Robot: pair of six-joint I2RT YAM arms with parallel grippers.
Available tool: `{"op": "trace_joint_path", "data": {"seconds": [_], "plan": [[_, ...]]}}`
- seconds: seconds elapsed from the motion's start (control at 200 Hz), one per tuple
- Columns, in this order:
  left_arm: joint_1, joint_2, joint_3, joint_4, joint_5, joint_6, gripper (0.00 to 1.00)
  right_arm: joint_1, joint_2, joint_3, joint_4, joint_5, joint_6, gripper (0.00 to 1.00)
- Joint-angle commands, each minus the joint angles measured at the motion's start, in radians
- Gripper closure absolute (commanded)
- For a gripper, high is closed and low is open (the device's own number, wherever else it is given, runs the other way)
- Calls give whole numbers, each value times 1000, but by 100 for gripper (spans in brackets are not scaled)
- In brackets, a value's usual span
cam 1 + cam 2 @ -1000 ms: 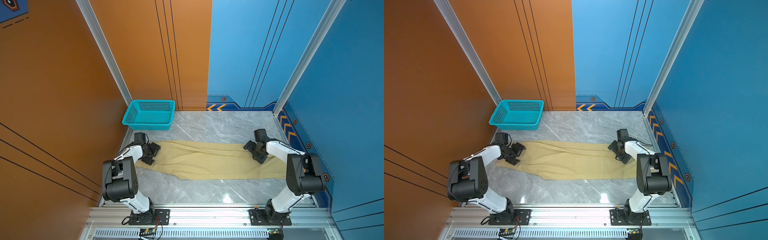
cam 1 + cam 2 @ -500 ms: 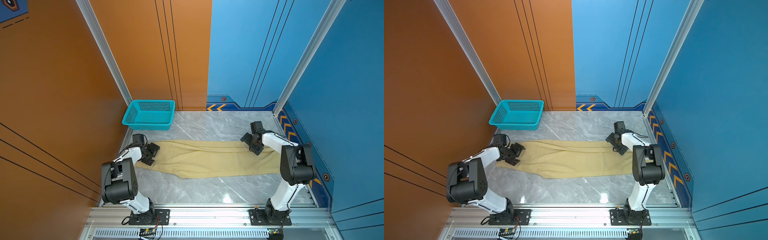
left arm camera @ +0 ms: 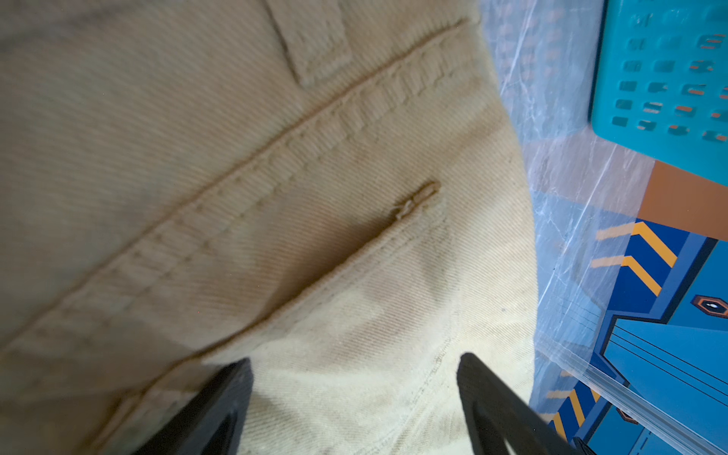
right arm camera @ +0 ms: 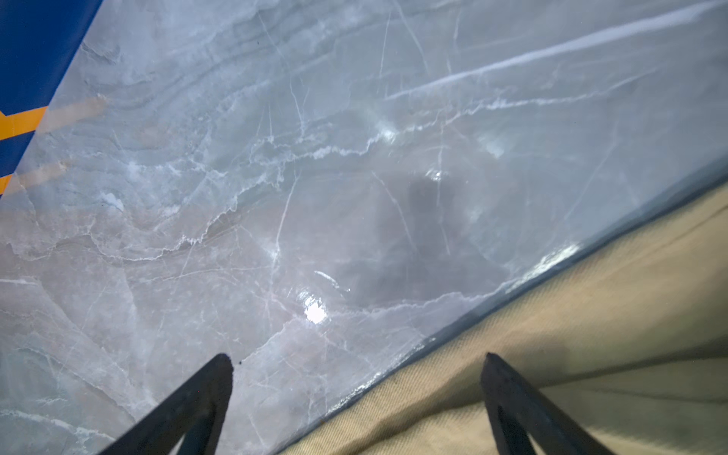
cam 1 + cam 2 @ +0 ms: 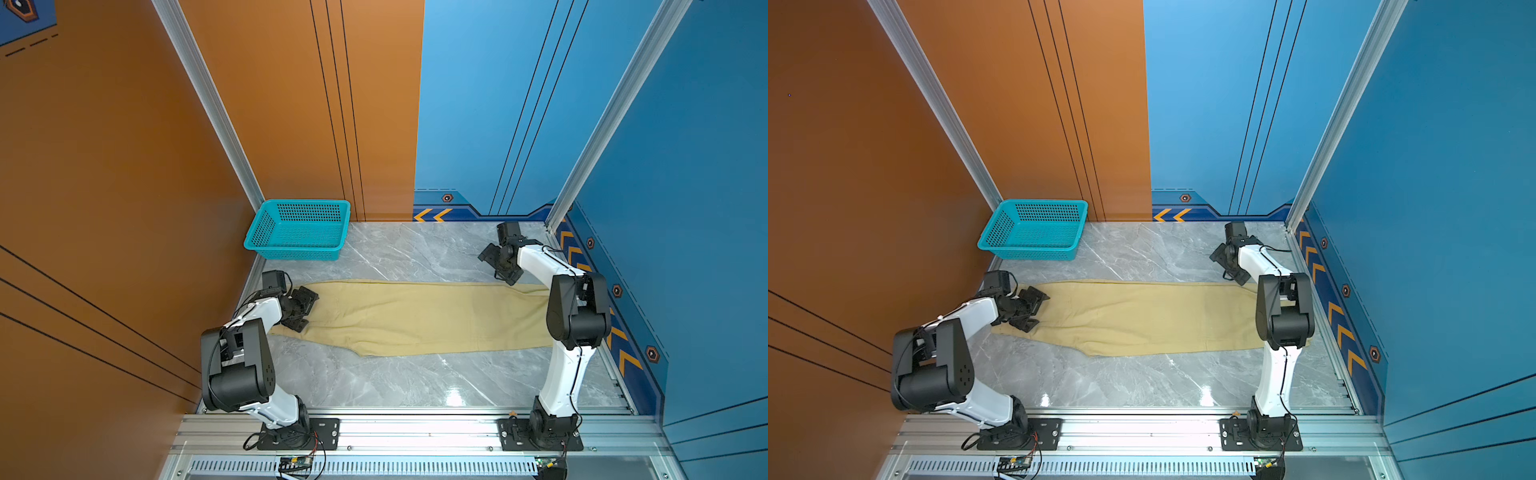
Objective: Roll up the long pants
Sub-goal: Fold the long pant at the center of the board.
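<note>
Since the limp khaki-tan cotton long pants (image 5: 415, 318) should sag, I'd pinch their thick waistband seam (image 3: 275, 157), my left gripper (image 5: 304, 311) and right gripper (image 5: 494, 267) gaping empty.

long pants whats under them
The long pants lie spread flat on the grey marble tabletop, which shows along their edges. The cloth hides anything directly beneath it; no bulge shows in both top views.

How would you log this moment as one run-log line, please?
long pants: flat, unrolled | left hand: open over waistband end | right hand: open, straddling far edge at leg end | rolling: not yet started
</note>
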Motion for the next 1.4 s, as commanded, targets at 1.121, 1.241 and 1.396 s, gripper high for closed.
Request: {"op": "trace_joint_path", "data": {"seconds": [1.121, 1.241, 1.396], "plan": [[125, 51, -39, -138, -128, 7, 15, -486, -328, -540, 12, -82, -269, 9], [123, 45, -40, -139, -127, 11, 15, -504, -314, -519, 21, -99, -265, 9], [123, 46, -43, -140, -128, 11, 15, -523, -315, -486, 7, -99, -251, 9]]}}
